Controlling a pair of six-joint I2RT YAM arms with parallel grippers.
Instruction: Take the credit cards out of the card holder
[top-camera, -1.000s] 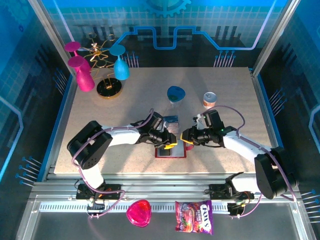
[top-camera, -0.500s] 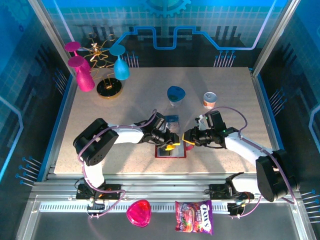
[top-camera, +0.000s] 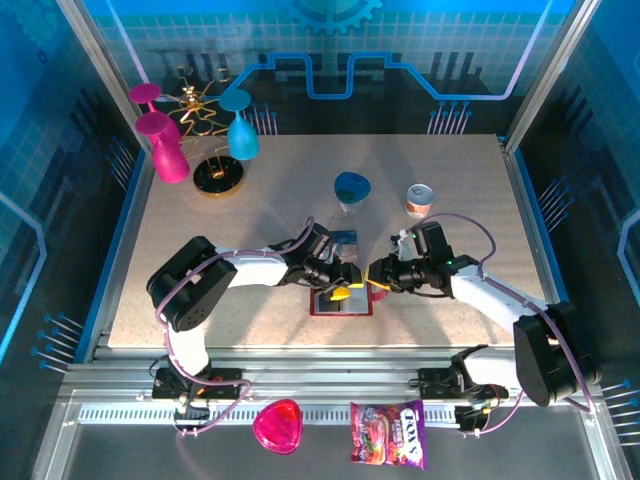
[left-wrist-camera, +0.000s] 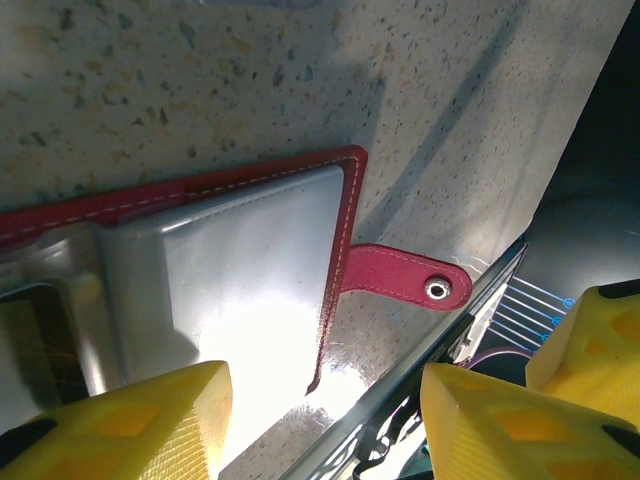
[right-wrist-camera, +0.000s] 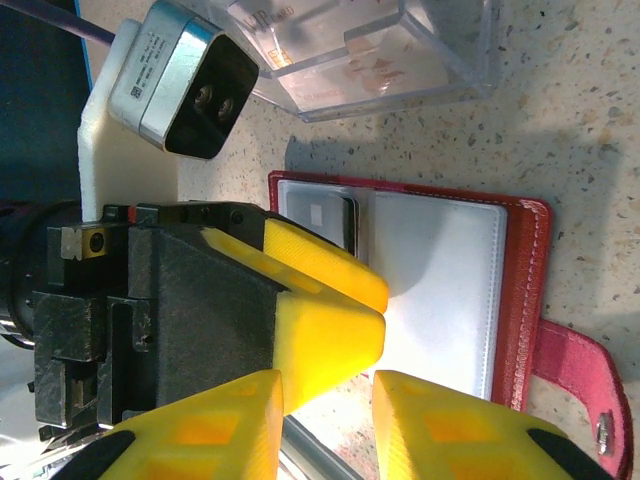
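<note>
The card holder (top-camera: 342, 306) lies open on the table, dark red with pale inner pockets (left-wrist-camera: 250, 250) and a strap tab (left-wrist-camera: 405, 280). A grey credit card (right-wrist-camera: 325, 218) sits in its left pocket. More credit cards, pale pink (right-wrist-camera: 375, 60) and blue (top-camera: 343, 241), lie in the clear tray just behind it. My left gripper (top-camera: 340, 291) hovers low over the holder's inner page, open with nothing between its yellow fingers (left-wrist-camera: 140, 420). My right gripper (top-camera: 376, 283) is at the holder's right edge, facing the left one. Its jaws (right-wrist-camera: 325, 415) stand slightly apart and empty.
The clear plastic tray (right-wrist-camera: 440, 70) stands behind the holder. Further back are a blue cup (top-camera: 351, 187) and a small can (top-camera: 420, 200). A gold rack with pink and blue glasses (top-camera: 190, 140) is at the back left. A pink heart dish (top-camera: 277, 425) and a candy bag (top-camera: 388, 435) lie below the table's front rail.
My left gripper's jaws have spread apart over the holder and it has shifted slightly right. The right arm has barely moved.
</note>
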